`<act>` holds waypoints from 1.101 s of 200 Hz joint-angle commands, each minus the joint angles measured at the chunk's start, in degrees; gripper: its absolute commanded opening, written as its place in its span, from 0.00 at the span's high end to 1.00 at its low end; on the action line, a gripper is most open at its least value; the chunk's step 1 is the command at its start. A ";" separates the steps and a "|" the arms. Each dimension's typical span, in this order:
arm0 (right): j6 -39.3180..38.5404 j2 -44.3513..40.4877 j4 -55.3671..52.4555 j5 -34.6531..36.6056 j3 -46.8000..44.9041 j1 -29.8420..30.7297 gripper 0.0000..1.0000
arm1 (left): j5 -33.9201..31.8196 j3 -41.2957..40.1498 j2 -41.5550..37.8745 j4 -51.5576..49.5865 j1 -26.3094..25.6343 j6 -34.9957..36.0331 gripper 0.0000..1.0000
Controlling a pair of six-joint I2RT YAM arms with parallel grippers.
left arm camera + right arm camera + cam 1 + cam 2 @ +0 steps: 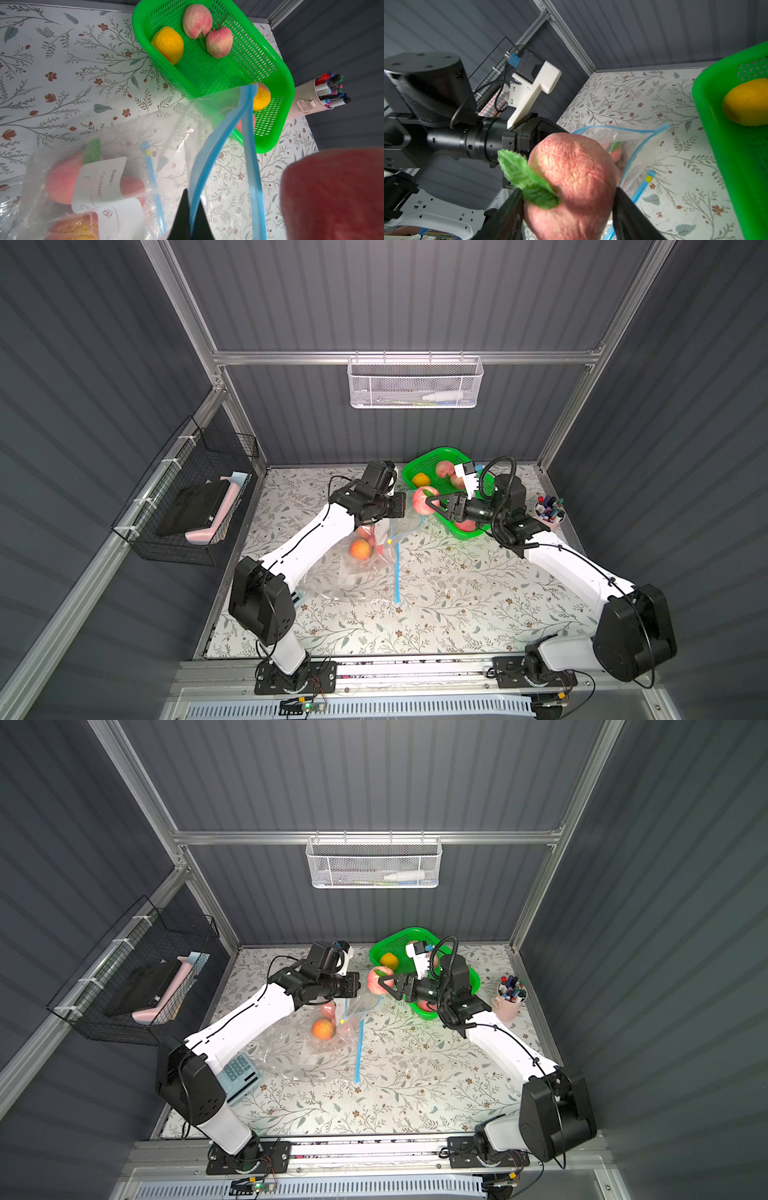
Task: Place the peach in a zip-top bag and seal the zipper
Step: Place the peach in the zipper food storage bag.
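Right wrist view: the right fingers (629, 214), two black wedges, clamp the peach (571, 176) from either side, pressed into its pink, finely wrinkled matte skin. A crinkled green leaf (525, 178) sticks out at the stem. In both top views the right arm (569, 568) reaches in from its base with the wrist level. It holds the peach in the air just beside the green perforated plastic basket (415, 466). It faces the left arm (307, 539), which stretches forward with its wrist tilted down. The left wrist view shows the left fingers (180, 220) pinched shut on the blue zipper strip (209, 158) of the zip-top bag (182, 133). They hold one lip up, so the thin, glossy clear film gapes above the floral surface (62, 83). More peaches (64, 178) show through crumpled plastic below.
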 commanded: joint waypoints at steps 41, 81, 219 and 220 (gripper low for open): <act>-6.01 2.65 -8.89 9.60 5.49 4.80 0.35 | -3.83 6.21 -4.22 -6.93 -0.72 4.11 1.00; -13.12 3.00 -16.90 13.19 9.06 7.76 0.33 | -7.72 7.42 -7.11 -8.53 -0.72 5.66 1.00; -9.32 -7.18 -3.16 28.94 4.16 9.31 0.05 | -15.44 2.21 -12.61 -8.50 -0.72 6.55 1.00; -9.32 -7.18 -3.16 28.94 4.16 9.31 0.05 | -15.70 2.18 -12.67 -8.56 -0.72 6.52 1.00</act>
